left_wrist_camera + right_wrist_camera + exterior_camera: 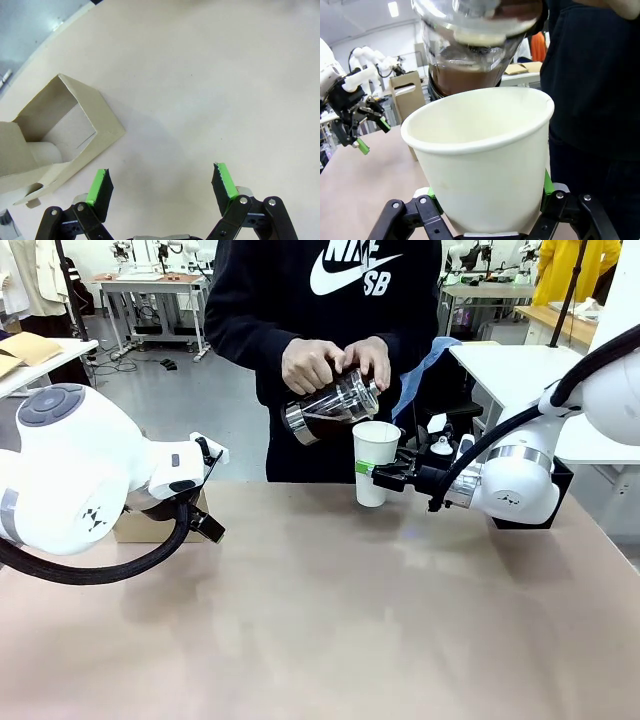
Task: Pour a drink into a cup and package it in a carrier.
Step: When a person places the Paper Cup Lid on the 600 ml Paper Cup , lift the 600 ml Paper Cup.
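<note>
two claws: right claw (368, 470) grips the cup (376, 443), left claw (162, 182) gapes empty; carrier (135, 530) mostly hidden behind the left arm (70, 475).

The left arm (70, 465) is glossy white with fat rounded shells, a grey round cap (50, 403) studded with dots, a small black mark and a thick black cable (100, 570) beneath. The right arm (515, 488) is white too, with a silver band (520, 452) and a thinner black cable (480, 455). The left gripper (162, 187) has black link fingers with silver pins and bright green, saw-edged pads (98, 185). The right gripper (372, 471) is black with a green pad (362, 468). The person (320, 350) wears a black long-sleeved sweatshirt (250, 300) printed with a white swoosh and "SB".
</note>
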{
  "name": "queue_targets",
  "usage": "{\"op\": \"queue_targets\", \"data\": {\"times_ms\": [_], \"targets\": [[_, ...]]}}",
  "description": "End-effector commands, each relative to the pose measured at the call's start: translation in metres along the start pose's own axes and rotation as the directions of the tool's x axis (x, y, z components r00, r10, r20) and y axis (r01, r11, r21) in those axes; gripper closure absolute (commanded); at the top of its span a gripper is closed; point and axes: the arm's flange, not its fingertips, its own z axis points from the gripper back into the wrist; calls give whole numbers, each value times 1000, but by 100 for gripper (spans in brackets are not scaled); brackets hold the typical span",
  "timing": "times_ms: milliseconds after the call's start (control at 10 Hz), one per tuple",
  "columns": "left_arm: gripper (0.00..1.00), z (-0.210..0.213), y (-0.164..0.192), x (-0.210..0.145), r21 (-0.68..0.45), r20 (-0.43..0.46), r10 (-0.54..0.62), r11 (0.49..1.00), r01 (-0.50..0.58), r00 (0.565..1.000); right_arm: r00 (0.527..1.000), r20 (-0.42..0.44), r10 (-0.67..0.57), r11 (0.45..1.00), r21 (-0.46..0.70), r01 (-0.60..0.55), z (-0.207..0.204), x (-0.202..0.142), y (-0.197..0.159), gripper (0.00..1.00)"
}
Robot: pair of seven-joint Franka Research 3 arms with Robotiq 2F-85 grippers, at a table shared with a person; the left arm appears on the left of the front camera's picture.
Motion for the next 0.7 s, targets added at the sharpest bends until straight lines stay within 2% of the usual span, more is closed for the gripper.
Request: {"op": "queue_targets", "data": {"times_ms": [0,600], "targets": [[0,0,0,0,-1,1,-1,1000,1,1000,1000,2,1,1000,-22,-1,-3,1,1,20],[0,0,0,0,-1,1,-1,1000,1,1000,1000,2,1,1000,-22,-1,-3,1,1,20]]}}
